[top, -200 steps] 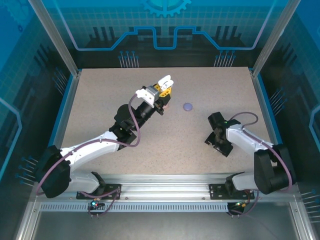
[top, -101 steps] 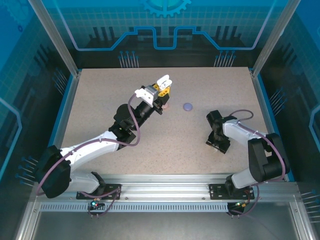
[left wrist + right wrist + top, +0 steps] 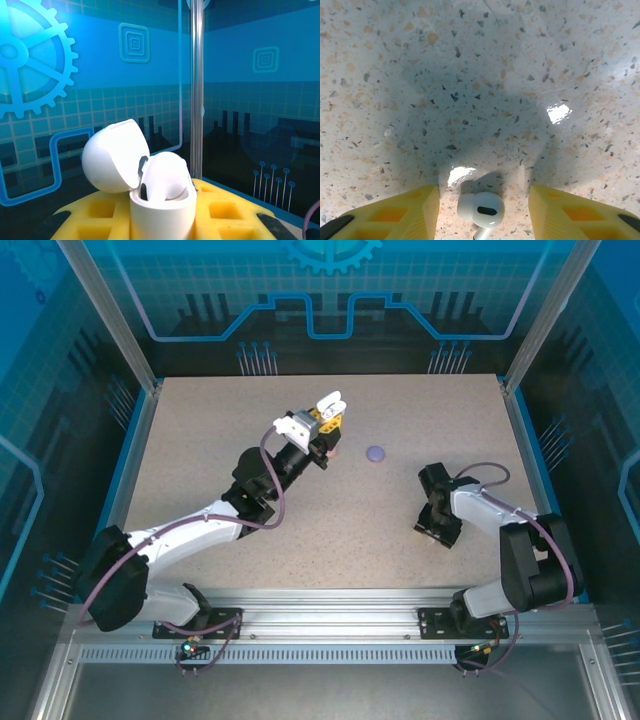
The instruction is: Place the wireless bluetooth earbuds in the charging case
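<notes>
As right fingers stand apart, white earbud between

A white earbud lies on the speckled table; the white charging case stands upright, lid open.

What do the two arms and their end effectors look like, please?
The left arm and right arm have white links, black joints and a purplish cable looped alongside. The left end effector and right end effector have blocky yellow fingers with square recesses.

Cool blue light — crisp, small glare spots
</notes>
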### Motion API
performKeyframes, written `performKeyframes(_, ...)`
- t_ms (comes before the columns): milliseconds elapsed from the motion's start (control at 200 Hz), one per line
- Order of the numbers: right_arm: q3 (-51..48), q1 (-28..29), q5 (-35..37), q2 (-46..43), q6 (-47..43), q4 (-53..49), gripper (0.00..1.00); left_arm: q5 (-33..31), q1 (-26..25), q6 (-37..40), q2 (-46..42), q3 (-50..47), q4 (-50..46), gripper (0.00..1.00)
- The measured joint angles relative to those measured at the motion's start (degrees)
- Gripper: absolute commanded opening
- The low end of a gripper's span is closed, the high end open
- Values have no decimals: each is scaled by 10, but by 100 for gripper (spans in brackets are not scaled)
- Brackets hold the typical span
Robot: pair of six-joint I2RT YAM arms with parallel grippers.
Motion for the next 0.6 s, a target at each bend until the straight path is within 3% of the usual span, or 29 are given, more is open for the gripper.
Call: performKeyframes(600,6,-3,-16,17,-22,8,40,0,0,-11,1,0,0,0)
